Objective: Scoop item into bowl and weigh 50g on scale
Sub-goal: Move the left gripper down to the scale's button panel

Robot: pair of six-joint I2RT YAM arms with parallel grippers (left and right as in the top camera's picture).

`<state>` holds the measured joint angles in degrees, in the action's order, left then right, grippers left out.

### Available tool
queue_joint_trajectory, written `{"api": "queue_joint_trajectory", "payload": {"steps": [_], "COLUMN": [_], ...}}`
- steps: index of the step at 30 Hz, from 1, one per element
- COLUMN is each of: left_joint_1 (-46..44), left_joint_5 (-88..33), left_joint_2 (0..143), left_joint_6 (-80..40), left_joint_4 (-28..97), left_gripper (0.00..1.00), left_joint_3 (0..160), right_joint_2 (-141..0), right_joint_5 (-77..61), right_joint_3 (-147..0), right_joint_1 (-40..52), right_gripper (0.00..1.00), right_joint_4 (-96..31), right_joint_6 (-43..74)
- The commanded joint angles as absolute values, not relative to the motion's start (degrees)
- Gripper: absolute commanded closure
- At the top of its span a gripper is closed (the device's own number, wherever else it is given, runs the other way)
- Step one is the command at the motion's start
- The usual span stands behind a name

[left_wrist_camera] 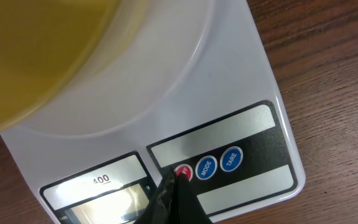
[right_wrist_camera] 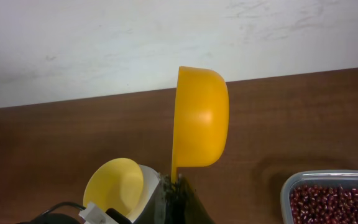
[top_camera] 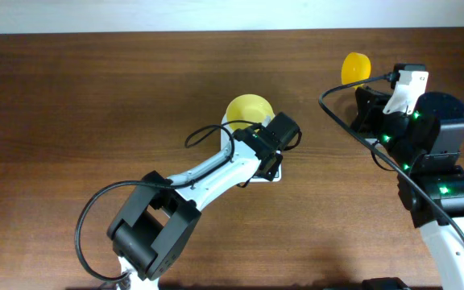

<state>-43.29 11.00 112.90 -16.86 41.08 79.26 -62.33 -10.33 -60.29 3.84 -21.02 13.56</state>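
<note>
Clenched shut, the left gripper (left_wrist_camera: 174, 188) is pressed on the red button (left_wrist_camera: 183, 172) of the small white kitchen scale (left_wrist_camera: 241, 81); the round pale-yellow plastic bowl (left_wrist_camera: 36, 56) is set on its platform, at 11 o'clock from the button. The right gripper (right_wrist_camera: 175, 184) is clamped on the handle of an orange-yellow plastic scoop (right_wrist_camera: 201, 118). Dark reddish-brown beans (right_wrist_camera: 334, 202) are contained in a clear plastic tub (right_wrist_camera: 289, 186) at 4 o'clock from the scoop.

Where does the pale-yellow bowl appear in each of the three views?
Overhead: the bowl sits just above centre, partly behind the left arm.
Left wrist: the bowl fills the top left corner, on the white scale.
Right wrist: the bowl is low, left of centre, beneath the orange-yellow scoop.
Shared landmark: the brown wooden table.
</note>
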Motion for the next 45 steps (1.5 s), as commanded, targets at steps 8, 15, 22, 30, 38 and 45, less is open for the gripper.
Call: {"api": "queue_joint_trajectory", "payload": {"steps": [8,15,22,30,38,45], "left_joint_1": [-43.4,-43.4,-43.4,-43.4,-43.4,-43.4], "left_joint_5": [11.8,11.8,11.8,11.9,11.8,11.8], "left_joint_2": [115.8,116.5,116.7,116.6,108.7,104.6], "left_joint_6": [-13.3,-12.3,-12.2,-11.6,-11.6,-11.6], "left_joint_4": [40.5,40.3,40.3,41.7,51.1,50.7], "left_gripper": [1.00,1.00,1.00,1.00,1.00,1.00], "left_joint_3": [79.5,79.5,79.5,80.0,89.1,88.5], "right_joint_2": [-62.4,-62.4,-62.4,-62.4,-62.4,-62.4], "right_joint_5": [-9.4,-9.4,-9.5,-9.9,-9.8,-9.7], "right_joint_3": [-61.2,-61.2,-61.2,-61.2,-61.2,-61.2], "right_joint_1": [3.7,3.7,3.7,3.7,3.7,3.7], "right_gripper": [0.96,0.96,0.96,0.96,0.96,0.96], "right_joint_4": [-21.0,-21.0,-21.0,-21.0,-20.7,-18.7], "right_joint_6": [14.0,14.0,14.0,14.0,14.0,14.0]}}
